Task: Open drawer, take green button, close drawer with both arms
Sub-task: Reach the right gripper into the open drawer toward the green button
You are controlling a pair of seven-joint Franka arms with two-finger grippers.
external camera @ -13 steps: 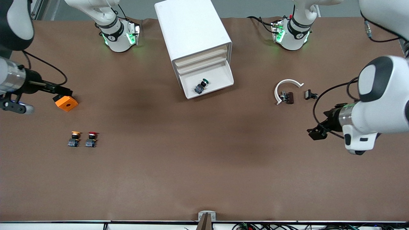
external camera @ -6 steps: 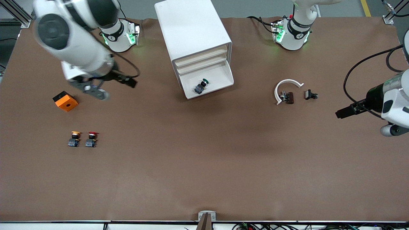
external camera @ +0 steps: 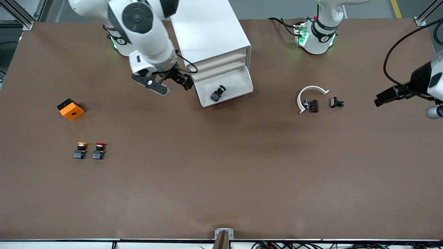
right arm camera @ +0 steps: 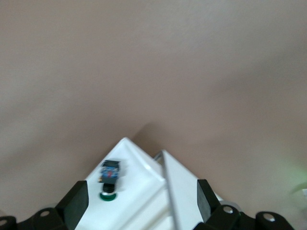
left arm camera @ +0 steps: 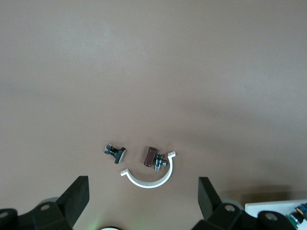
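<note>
The white cabinet (external camera: 207,31) stands at the table's back, and its lowest drawer (external camera: 238,81) is pulled out. The green-capped button (external camera: 218,93) lies on its side in the drawer, near the front corner. My right gripper (external camera: 185,82) is open and empty, in the air beside the drawer on the side toward the right arm's end. The right wrist view shows the button (right arm camera: 109,177) in the drawer (right arm camera: 144,189) between my open fingers (right arm camera: 76,203). My left gripper (external camera: 384,97) is open and empty, over the left arm's end of the table.
A white C-shaped ring (external camera: 309,91), a brown part (external camera: 313,105) and a small black part (external camera: 335,102) lie toward the left arm's end. An orange block (external camera: 71,109), a yellow-capped button (external camera: 80,150) and a red-capped button (external camera: 99,150) lie toward the right arm's end.
The right arm has swung from the right arm's end of the table, past the orange block, to beside the open drawer. The left arm has drawn back toward the table's edge.
</note>
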